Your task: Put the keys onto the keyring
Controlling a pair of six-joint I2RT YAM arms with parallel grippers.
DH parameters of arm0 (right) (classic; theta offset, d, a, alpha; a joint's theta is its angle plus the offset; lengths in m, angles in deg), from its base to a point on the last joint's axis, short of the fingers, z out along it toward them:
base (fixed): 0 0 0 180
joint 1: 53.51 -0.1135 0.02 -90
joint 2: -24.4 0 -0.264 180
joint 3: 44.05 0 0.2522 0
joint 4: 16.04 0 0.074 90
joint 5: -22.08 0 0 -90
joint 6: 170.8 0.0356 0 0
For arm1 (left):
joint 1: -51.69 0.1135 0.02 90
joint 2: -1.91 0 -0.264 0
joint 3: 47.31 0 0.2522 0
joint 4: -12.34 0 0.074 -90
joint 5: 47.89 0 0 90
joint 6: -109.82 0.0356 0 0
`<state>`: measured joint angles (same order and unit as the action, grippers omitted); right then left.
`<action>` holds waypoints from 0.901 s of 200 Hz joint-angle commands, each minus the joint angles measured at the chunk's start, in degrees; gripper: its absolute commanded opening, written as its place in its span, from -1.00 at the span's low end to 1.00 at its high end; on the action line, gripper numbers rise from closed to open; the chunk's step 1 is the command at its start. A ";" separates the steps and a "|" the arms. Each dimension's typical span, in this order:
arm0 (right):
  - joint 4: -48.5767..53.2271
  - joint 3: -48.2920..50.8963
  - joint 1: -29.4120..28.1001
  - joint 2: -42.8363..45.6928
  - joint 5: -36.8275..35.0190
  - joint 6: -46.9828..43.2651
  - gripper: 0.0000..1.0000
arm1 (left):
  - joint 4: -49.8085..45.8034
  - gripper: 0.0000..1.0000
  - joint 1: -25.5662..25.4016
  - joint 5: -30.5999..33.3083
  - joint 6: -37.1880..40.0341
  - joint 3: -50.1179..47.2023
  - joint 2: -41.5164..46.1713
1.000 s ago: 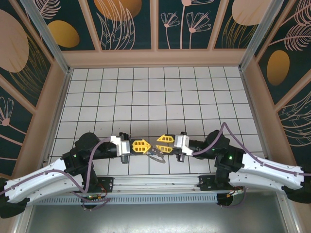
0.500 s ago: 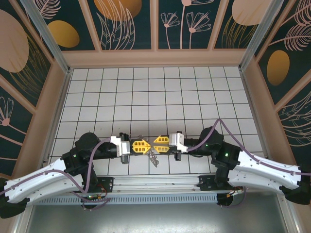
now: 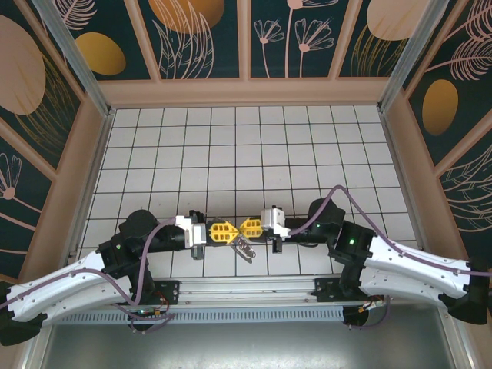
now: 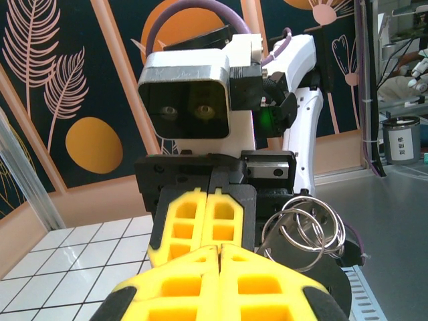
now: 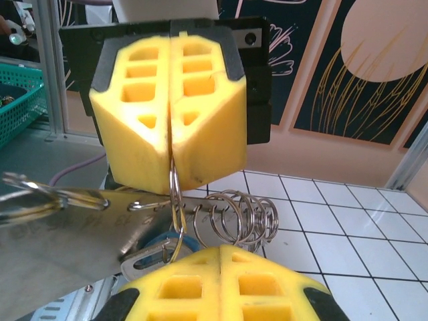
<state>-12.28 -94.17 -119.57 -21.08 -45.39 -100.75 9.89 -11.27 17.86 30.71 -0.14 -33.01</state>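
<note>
Centrally, over white tiles amid leaf-patterned walls: left end effector tight on keyring, right end effector closed.

The keyring's coiled rings were bright polished metal. The right gripper's fingers were matt yellow plastic. The floor tiles at four o'clock were smooth, glossy white.

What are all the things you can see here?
rings: several, silver, bunched between the left gripper and the right gripper
key: one, blue head, just under the rings
flat metal piece: one, silver, beside the key
basket: one, green, off to the side
table: one, white tiles
walls: dark, with orange shapes and leaves
left gripper: one, yellow fingers, shut, pinching a ring
right gripper: one, yellow fingers, shut, tip to tip with the left
</note>
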 commanded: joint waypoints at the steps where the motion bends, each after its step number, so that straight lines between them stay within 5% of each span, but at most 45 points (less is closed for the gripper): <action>1: 0.48 -1.87 0.23 -0.06 1.53 0.69 -0.93 | 2.03 -1.00 0.02 -0.97 0.83 1.04 0.37; 60: -3.39 2.24 0.30 7.89 -0.77 0.67 -0.66 | 0.64 -1.00 -0.02 -0.45 1.23 1.22 0.57; 180: -3.47 1.11 0.30 3.11 4.96 1.11 -0.52 | 0.16 -1.00 0.01 -0.12 1.47 1.73 -0.69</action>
<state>-13.76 -92.88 -119.49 -17.56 -43.60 -100.20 8.69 -11.27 17.83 31.17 -0.14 -33.47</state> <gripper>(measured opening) 0.225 0.044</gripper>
